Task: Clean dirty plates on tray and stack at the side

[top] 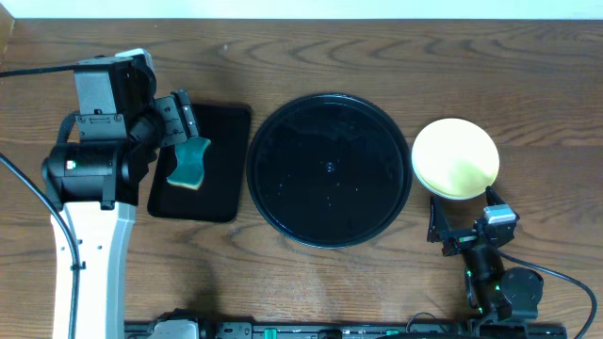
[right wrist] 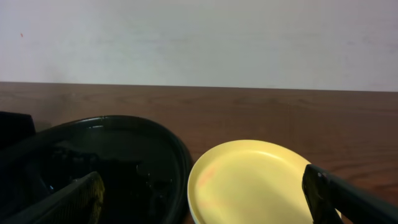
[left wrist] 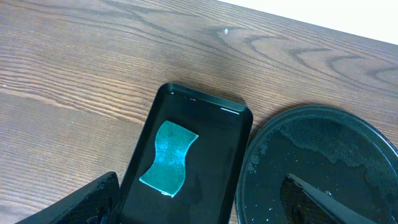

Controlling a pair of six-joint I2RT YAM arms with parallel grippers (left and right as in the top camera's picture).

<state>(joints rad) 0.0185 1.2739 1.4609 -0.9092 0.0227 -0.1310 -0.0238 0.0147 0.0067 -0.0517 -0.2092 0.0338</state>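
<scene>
The round black tray [top: 330, 169] lies mid-table, wet and glossy, with no plate on it; it also shows in the left wrist view [left wrist: 323, 162] and the right wrist view [right wrist: 112, 155]. A pale yellow plate [top: 455, 157] sits on the table just right of the tray, with faint reddish marks in the right wrist view [right wrist: 255, 180]. A thin pale rim shows under it; no mint-blue plate is seen apart. My right gripper [top: 462, 224] is open and empty, just in front of the yellow plate [right wrist: 208, 211]. My left gripper [top: 187, 118] is open and empty above the rectangular tray [left wrist: 202, 211].
A small rectangular black tray [top: 221, 122] lies left of the round tray, with a teal sponge [top: 188, 162] on it, also seen in the left wrist view [left wrist: 169, 158]. Bare wooden table lies around them. A black cable runs at the far left.
</scene>
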